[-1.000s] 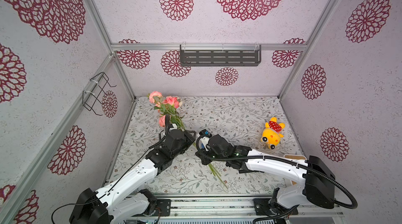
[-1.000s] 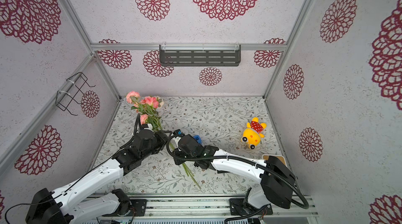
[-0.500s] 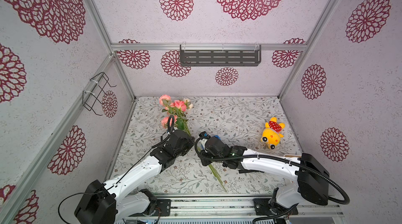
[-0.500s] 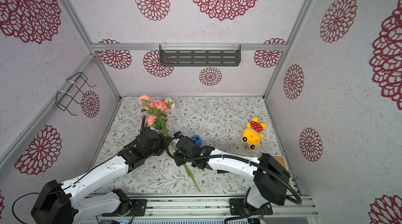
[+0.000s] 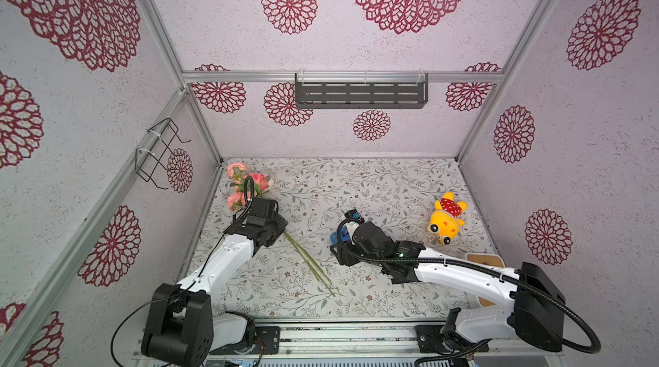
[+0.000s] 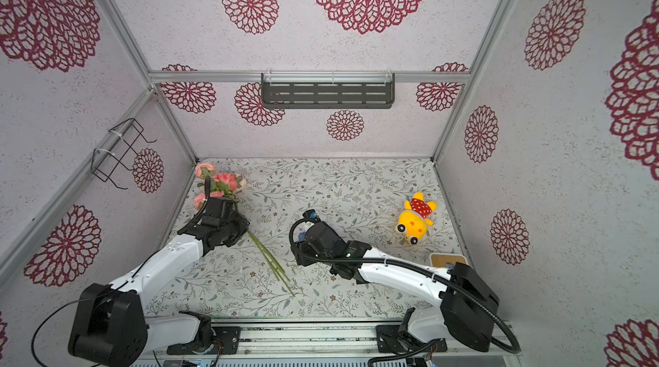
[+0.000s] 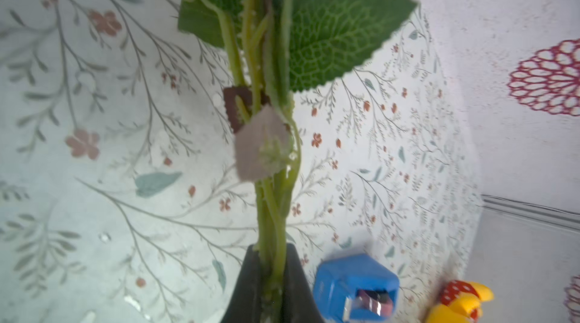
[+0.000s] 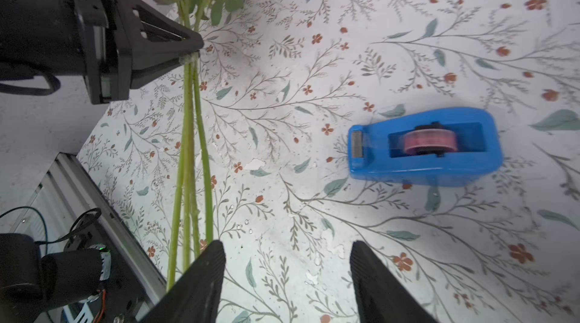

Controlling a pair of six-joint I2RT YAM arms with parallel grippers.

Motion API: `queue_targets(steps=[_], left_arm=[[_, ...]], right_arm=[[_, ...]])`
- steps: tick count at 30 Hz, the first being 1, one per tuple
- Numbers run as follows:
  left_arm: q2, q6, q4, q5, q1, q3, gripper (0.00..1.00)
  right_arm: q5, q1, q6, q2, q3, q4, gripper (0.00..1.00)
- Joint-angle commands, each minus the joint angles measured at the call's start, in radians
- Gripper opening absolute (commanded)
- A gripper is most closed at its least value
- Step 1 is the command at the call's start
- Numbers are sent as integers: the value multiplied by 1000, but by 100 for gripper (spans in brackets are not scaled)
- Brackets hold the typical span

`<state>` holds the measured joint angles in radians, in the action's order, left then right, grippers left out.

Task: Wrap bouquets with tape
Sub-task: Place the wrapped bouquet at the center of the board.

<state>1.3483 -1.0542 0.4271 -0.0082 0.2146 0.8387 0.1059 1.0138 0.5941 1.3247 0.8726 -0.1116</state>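
Pinching the bouquet [image 8: 191,148] partway up its stems, your left hand [image 8: 194,51] is closed tight on it just below the leaves; that grip gathers the thin stems into one bunch and leaves their long bare lower part free, which I judge is where a band would go; in both top views the blooms point at the far left corner of the surface [image 5: 392,187] and the stem ends trail toward the middle of the near edge.

Your right hand [image 8: 287,250] stands open with nothing between its jaws, one finger close to the lower stems, though you cannot tell whether it touches them; it faces the tape [image 8: 428,142], whose roll sits in the blue dispenser [image 8: 370,167] lying near the middle of the surface, well apart from the bouquet; the cutter end is turned toward the stems, so a strip drawn off would likely run straight to the bunch.

At the left hand's pinch point a pale scrap clings to the stems; you cannot tell whether it is tape already laid; treat the wrap as unfinished. The plush toy [image 5: 445,219] near the right edge is clear of the work.
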Motion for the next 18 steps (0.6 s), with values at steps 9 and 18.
queue_targets(steps=[9,18], left_arm=[[364,366,253,-64,-34,328,0],[543,332,270,-106,-71,410,4]], right_arm=[[41,-73,27,-165,-109,-41,67],[53,-111,23,-235,-147,-71,67]])
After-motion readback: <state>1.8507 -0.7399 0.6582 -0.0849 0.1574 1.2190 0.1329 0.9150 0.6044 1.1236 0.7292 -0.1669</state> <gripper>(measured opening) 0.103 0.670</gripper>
